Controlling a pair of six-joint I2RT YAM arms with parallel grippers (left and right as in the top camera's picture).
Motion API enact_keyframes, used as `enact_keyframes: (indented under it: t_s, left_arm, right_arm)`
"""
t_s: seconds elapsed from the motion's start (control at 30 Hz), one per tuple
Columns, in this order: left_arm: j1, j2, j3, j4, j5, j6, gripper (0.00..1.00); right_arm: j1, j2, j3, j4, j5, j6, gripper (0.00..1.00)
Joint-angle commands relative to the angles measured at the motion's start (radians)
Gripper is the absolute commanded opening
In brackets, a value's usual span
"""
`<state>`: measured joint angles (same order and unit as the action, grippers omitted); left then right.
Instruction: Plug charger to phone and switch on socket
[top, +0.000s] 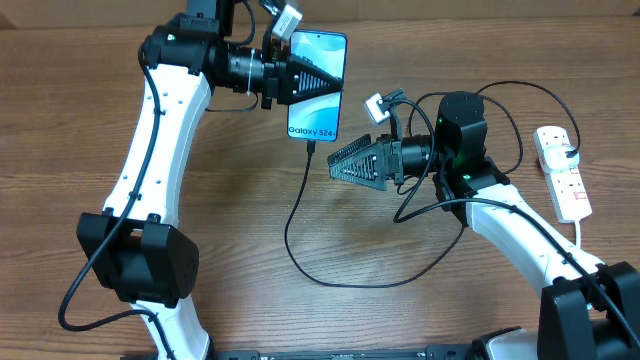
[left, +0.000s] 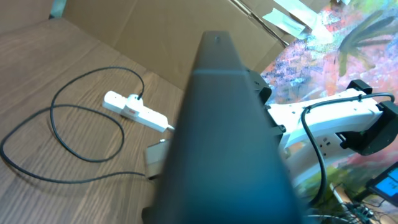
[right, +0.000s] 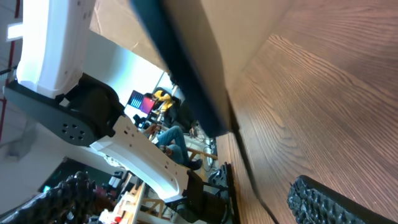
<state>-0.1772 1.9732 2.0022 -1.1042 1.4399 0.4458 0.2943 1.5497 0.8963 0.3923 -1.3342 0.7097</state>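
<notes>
The phone (top: 315, 128), its light blue screen reading "Galaxy S24+", is held off the table at the back centre, with my left gripper (top: 330, 78) shut on its upper part. The left wrist view shows the phone (left: 224, 137) only as a dark blur filling the middle. The thin black charger cable (top: 300, 255) meets the phone's lower edge, loops across the table and runs to the white socket (top: 562, 172) at the right. My right gripper (top: 333, 165) stands open just right of and below the phone's lower end. One ribbed fingertip (right: 336, 202) lies beside the cable (right: 249, 168).
The socket's thick white cord (top: 580, 232) trails toward the front right edge. The right arm (top: 520, 235) crosses over part of the cable loop. A cardboard wall (left: 186, 37) backs the table. The left arm (top: 150, 150) spans the left side.
</notes>
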Motion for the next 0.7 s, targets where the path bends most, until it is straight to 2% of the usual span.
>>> enact_keyframes:
  t_s: [0.0,0.07,0.17,0.27,0.3,0.33,0.5,0.67]
  left_arm:
    - [-0.003,-0.011,0.008,-0.018,0.02,-0.027,0.04]
    - [-0.003,-0.011,0.008,-0.018,0.016,-0.097,0.04]
    - [-0.003,-0.011,0.008,-0.017,0.016,-0.209,0.04]
    - [-0.003,-0.011,0.008,-0.015,0.016,-0.308,0.04]
    - [-0.003,-0.011,0.008,-0.008,0.016,-0.357,0.04]
    - [-0.003,-0.011,0.008,-0.002,0.016,-0.394,0.04]
    - [-0.003,-0.011,0.008,0.043,0.015,-0.552,0.04]
    - [-0.003,-0.011,0.008,0.066,-0.092,-0.666,0.04]
  right_arm:
    - [-0.004,0.004,0.013,-0.05,0.055,0.0,0.99]
    - [-0.004,0.004,0.013,-0.113,0.11,-0.001,0.96]
    - [0.005,0.004,0.013,-0.164,0.164,-0.002,0.88]
    - [0.02,0.004,0.013,-0.113,0.161,0.003,0.73]
    - [0.031,0.004,0.013,-0.05,0.158,0.045,0.66]
    - [0.039,0.004,0.013,-0.011,0.157,0.072,0.64]
    - [0.077,0.004,0.013,0.142,0.151,0.178,0.63]
    - [0.103,0.004,0.013,0.16,0.163,0.181,0.62]
